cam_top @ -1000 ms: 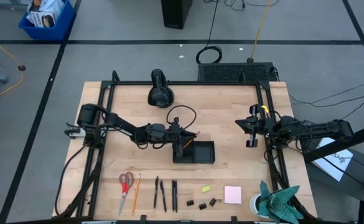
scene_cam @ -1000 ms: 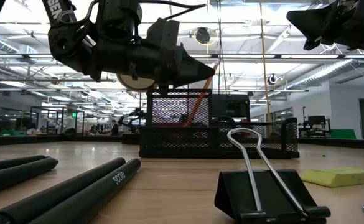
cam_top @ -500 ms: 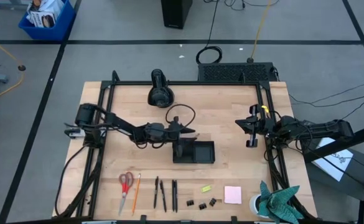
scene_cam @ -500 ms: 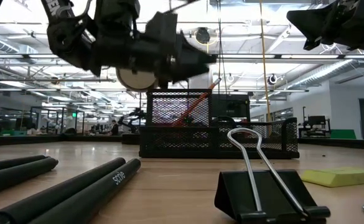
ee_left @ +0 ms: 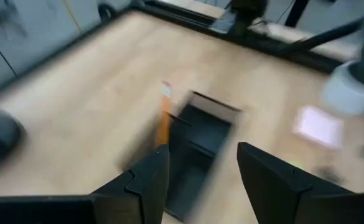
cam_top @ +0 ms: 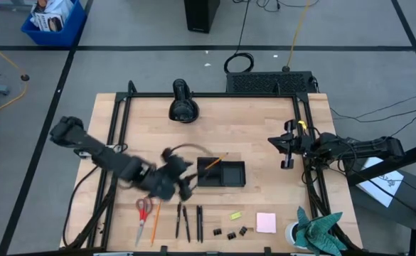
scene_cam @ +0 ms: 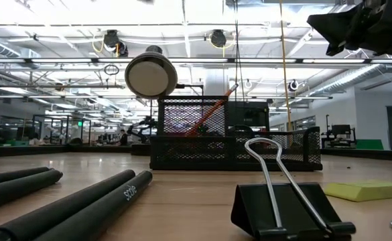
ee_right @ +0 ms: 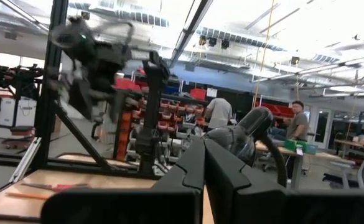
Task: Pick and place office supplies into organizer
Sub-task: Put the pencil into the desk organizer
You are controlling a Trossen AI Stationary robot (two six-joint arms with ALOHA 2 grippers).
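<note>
The black organizer (cam_top: 222,173) stands mid-table. One orange pencil (cam_top: 213,162) stands slanted in its left compartment, leaning on the mesh wall (scene_cam: 209,115). My left gripper (cam_top: 184,179) is open and empty, just left of the organizer, which shows past its fingers (ee_left: 201,149). My right gripper (cam_top: 287,149) is shut and empty, raised at the right side (ee_right: 203,155). Red-handled scissors (cam_top: 144,211), another pencil (cam_top: 155,220), black pens (cam_top: 186,222), binder clips (cam_top: 230,234), a yellow-green piece (cam_top: 236,215) and a pink pad (cam_top: 266,222) lie along the near edge.
A black rounded device (cam_top: 183,102) stands at the far edge. A teal-green cloth (cam_top: 321,231) sits in a white cup at the near right corner. Black frame rails run along the table's left, far and right sides. People show in the room beyond the table.
My left gripper has let go of the orange pencil, which has dropped lower and now leans in the organizer. The gripper has pulled away fast toward the table's near left and has left the low view.
</note>
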